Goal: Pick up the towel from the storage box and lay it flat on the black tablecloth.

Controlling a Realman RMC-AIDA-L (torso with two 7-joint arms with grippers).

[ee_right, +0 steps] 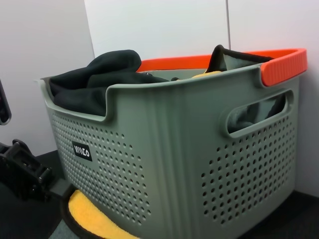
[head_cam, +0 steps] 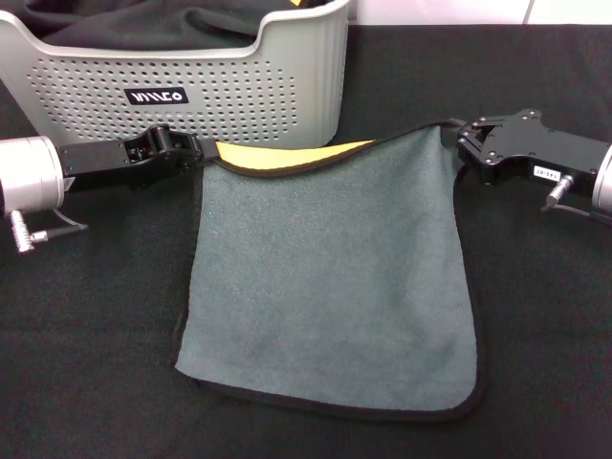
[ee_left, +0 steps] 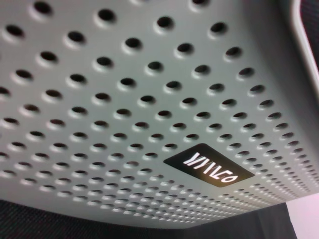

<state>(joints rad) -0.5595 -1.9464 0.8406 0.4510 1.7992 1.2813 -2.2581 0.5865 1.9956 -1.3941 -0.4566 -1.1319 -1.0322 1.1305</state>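
The grey-green towel [head_cam: 325, 277] lies spread on the black tablecloth [head_cam: 86, 335] in front of the storage box [head_cam: 239, 96]. Its far edge is raised and folded over, showing the yellow-orange reverse [head_cam: 287, 157]. My left gripper [head_cam: 203, 149] is shut on the towel's far left corner, close to the box wall. My right gripper [head_cam: 457, 143] is shut on the far right corner. The left wrist view is filled by the box's holed wall [ee_left: 124, 99] and its label [ee_left: 209, 169]. The right wrist view shows the box [ee_right: 164, 149], the yellow towel edge [ee_right: 92, 221] and my left gripper [ee_right: 62, 191].
The box holds dark cloths [ee_right: 99, 74] and has an orange rim piece [ee_right: 279, 64] at its far side. A white wall [ee_right: 159, 25] stands behind it. The tablecloth runs on to the left and right of the towel.
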